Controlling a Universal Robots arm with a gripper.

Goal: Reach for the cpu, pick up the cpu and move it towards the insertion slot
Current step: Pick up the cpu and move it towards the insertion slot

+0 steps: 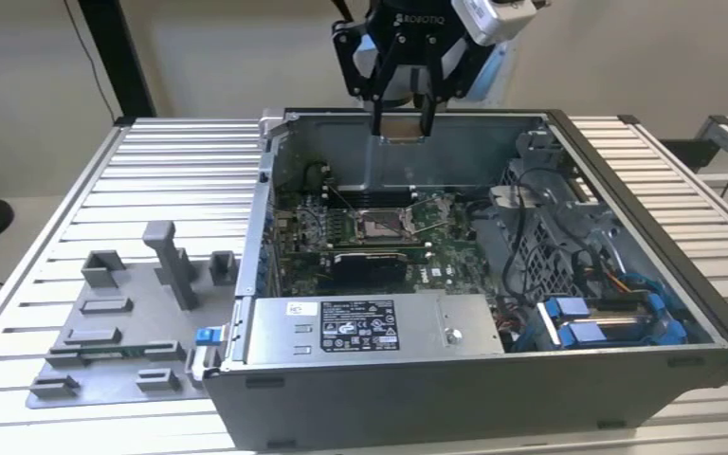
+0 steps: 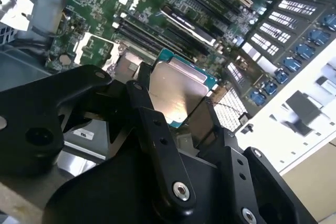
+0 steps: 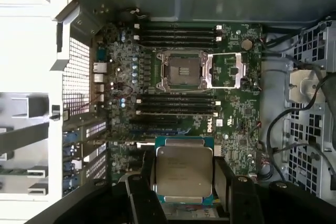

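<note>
gripper (image 1: 401, 121) clamps cpu (image 1: 401, 128) above open case (image 1: 667, 275) on slatted table (image 1: 35, 275).

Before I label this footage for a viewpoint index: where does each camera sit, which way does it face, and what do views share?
Exterior view: off the arm, looking down into the open computer case; gripper hangs above it.
First wrist view: on the arm, facing straight down at the insertion slot; black fingers show.
Second wrist view: on the arm, angled across the motherboard; gripper linkage shows.
Shared: both wrist views show the cpu held between the fingers.
</note>
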